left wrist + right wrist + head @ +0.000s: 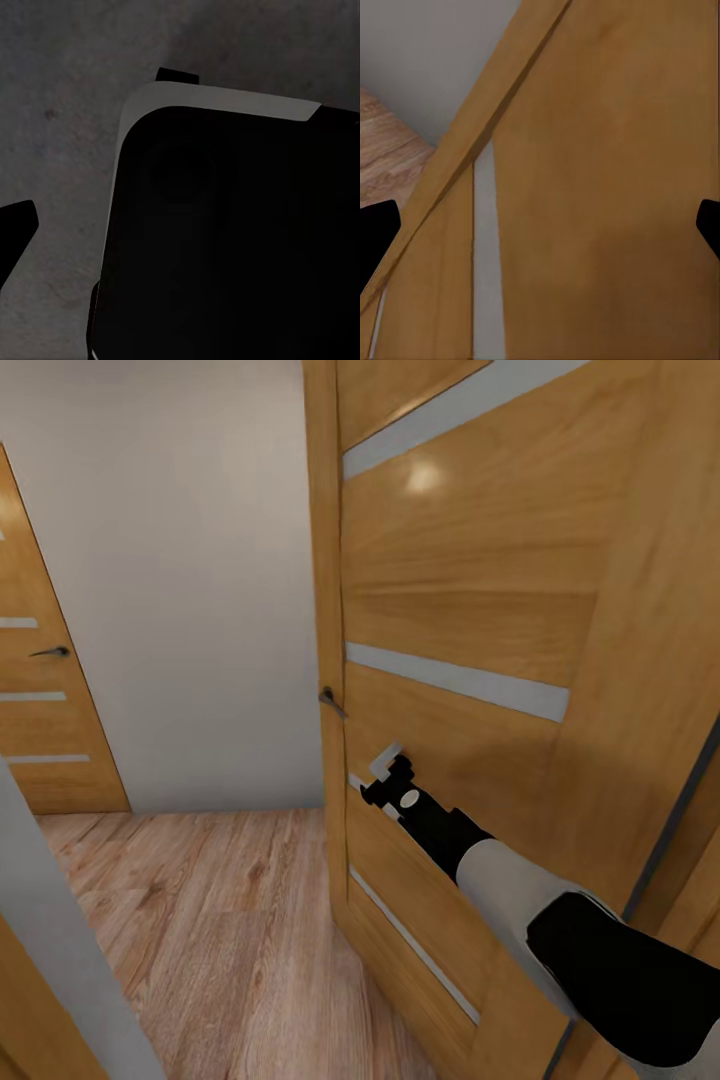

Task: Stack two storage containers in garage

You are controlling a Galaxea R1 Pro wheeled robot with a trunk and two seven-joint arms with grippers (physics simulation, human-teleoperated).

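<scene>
Two wood doors w/ grey inlay strips in head view: a big open door point(480, 610) filling centre-right, its dark handle point(330, 701) at the edge mid-frame, and a second door point(40, 700) at far left w/ a dark lever. White wall point(190, 560) between them, light wood plank floor point(200, 930) lower left. Right gripper point(385, 770) reaches up from lower right, tip near the open door's face below the handle; jaws spread wide, nothing held. Right wrist view: fingertips point(376, 229) at both frame edges, door panel close ahead. Left wrist view: dark robot body point(225, 240) over grey concrete floor point(67, 112); left jaws' state can't tell. Storage containers not in sight.
</scene>
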